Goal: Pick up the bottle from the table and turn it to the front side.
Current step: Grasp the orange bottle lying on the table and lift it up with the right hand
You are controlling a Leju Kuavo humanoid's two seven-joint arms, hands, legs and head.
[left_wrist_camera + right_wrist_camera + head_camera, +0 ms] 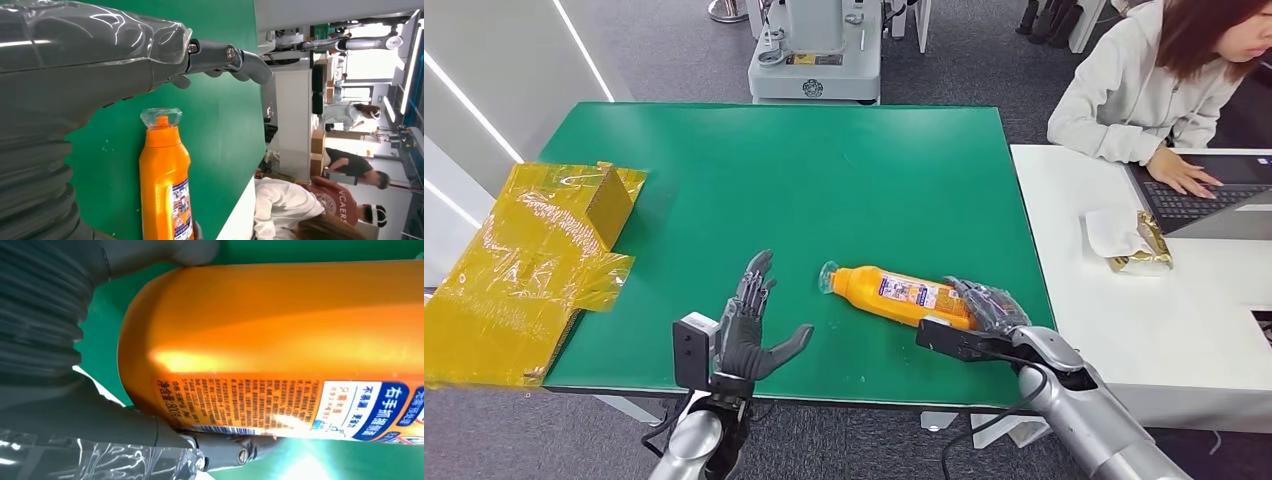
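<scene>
Here, glossy orange plastic bottle (pixel 898 296), clear cap, right hand (pixel 989 308) gripping base

Glossy orange plastic bottle (pixel 894 294), clear cap; matt green desk (pixel 824 180); crinkly shiny yellow film on box (pixel 519 265) at 9 o'clock

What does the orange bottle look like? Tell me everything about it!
The orange bottle is shiny plastic with a clear cap and a label with blue and white patches plus a barcode. It lies on its side on the green table, near the front edge, cap pointing toward the left hand. The right hand wraps around its base end. The left hand is spread open beside it, not touching.
</scene>
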